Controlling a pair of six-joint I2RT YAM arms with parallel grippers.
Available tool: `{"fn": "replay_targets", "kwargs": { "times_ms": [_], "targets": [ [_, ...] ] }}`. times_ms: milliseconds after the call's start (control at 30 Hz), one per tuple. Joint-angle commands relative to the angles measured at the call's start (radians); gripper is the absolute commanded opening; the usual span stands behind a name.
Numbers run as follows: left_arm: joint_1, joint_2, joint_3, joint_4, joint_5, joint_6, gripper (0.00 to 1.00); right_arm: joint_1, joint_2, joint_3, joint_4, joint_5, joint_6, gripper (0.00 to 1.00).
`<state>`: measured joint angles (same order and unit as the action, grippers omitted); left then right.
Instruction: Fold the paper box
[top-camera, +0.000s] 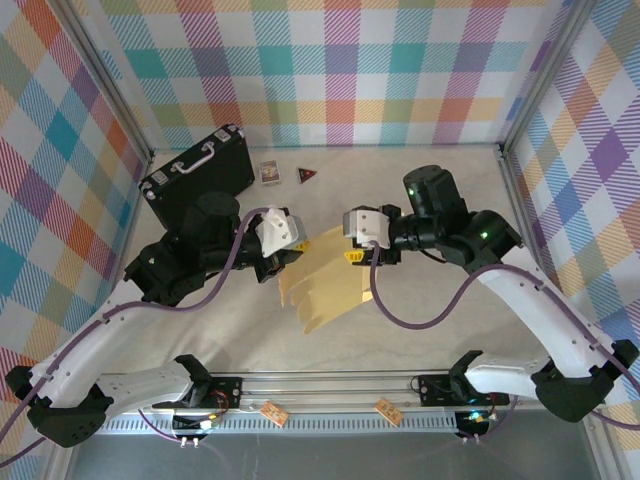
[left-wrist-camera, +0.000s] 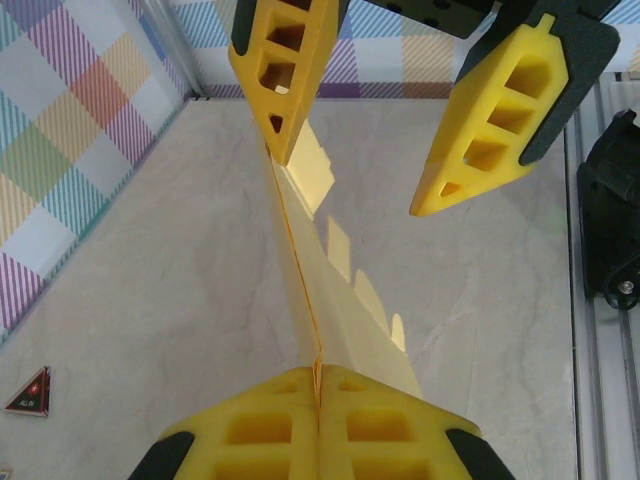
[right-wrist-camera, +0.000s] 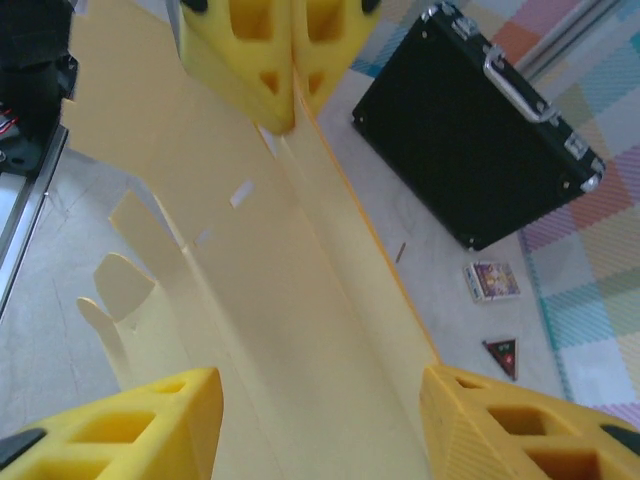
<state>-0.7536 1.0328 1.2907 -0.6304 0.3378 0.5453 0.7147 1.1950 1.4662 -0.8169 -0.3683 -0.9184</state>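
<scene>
Your left hand (left-wrist-camera: 318, 385) is clenched on the box's (top-camera: 325, 285) left edge over mid-worktop (top-camera: 420, 350); its long axis runs straight to your right hand (right-wrist-camera: 320, 400), jaws parted astride the right edge, not yet gripping.

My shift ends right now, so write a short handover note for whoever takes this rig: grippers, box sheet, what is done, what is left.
Left gripper: shut on one end of the paper box.
Right gripper: open, its fingers either side of the sheet's opposite end, not clamped.
Paper box: a flat die-cut sheet raised between the two arms at mid-table, with its tabs toward the near edge. The black case sits apart at the far left.
Done: the sheet is picked up, and one long crease seems to be started.
Left: probably close the right gripper, then form the walls and tuck the tabs.
</scene>
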Motion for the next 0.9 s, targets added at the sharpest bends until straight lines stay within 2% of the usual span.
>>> {"fn": "replay_targets", "kwargs": {
  "times_ms": [0,133,267,367,467,600,700,867],
  "targets": [
    [0.005,-0.013,-0.007,0.001,0.038,0.020,0.00,0.015,-0.023,0.031,0.003,-0.053,-0.059,0.59],
    [0.006,-0.007,-0.001,-0.009,0.039,0.025,0.00,0.016,-0.064,0.010,0.074,-0.083,-0.051,0.63],
    [0.006,-0.003,0.009,-0.013,0.059,0.028,0.00,0.016,-0.004,0.062,-0.010,-0.018,-0.082,0.61],
    [0.005,-0.002,0.006,-0.011,0.049,0.028,0.00,0.017,0.007,0.046,-0.039,-0.051,-0.074,0.59],
    [0.006,-0.009,-0.003,-0.009,0.046,0.032,0.00,0.019,0.009,0.028,-0.027,-0.061,-0.049,0.50],
    [0.007,-0.017,-0.009,-0.009,0.059,0.037,0.00,0.020,0.026,0.024,-0.003,-0.004,-0.034,0.28],
    [0.005,-0.023,-0.012,-0.006,0.055,0.042,0.00,0.022,0.027,0.022,0.000,0.002,-0.036,0.28],
    [0.006,-0.029,-0.016,0.000,0.056,0.045,0.00,0.028,0.026,0.001,-0.004,0.012,-0.043,0.33]
  ]
}}
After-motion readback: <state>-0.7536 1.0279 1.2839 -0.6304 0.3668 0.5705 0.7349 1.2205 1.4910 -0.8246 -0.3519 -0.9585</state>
